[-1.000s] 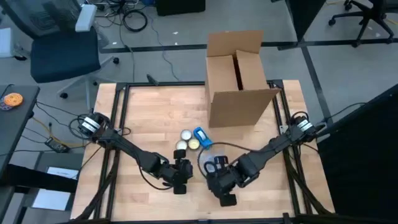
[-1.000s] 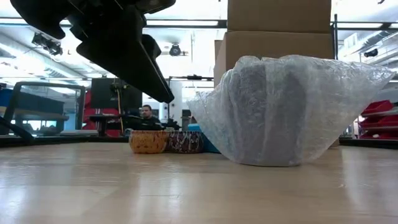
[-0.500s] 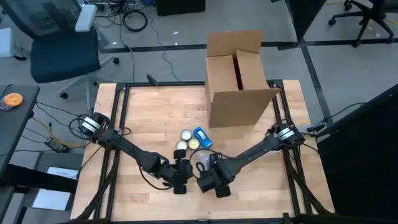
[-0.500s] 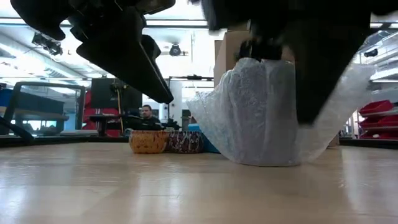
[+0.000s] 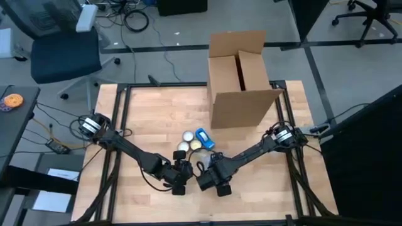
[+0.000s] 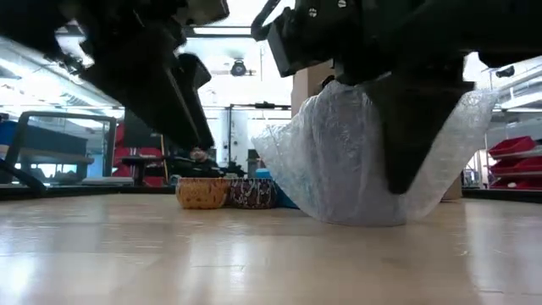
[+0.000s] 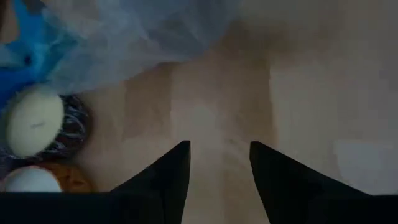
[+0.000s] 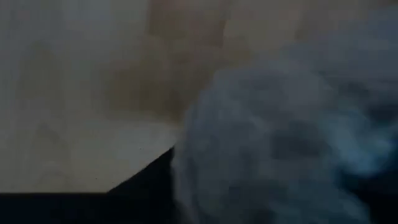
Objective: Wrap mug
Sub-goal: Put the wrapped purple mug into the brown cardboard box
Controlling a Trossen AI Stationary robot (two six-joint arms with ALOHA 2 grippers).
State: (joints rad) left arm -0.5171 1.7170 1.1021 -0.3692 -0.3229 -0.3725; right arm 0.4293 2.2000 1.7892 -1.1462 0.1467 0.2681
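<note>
Bubble-wrapped mug [image 6: 373, 152] beside right gripper [image 5: 210, 179]

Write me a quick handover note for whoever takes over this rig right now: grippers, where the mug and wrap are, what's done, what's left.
Left gripper: open, empty, low over bare table just beside the bundle.
Right gripper: down at the bubble wrap, pressed into it; whether it is open or shut cannot be seen.
Mug: not visible itself; the wrap is gathered up around it as a bundle standing near the table's front centre.
Nearby: three small candle cups and a blue item behind the bundle; open cardboard box at the back.
Done: wrap pulled up around the mug.
Left: the top looks loose and open, so probably closing and tucking it.
</note>
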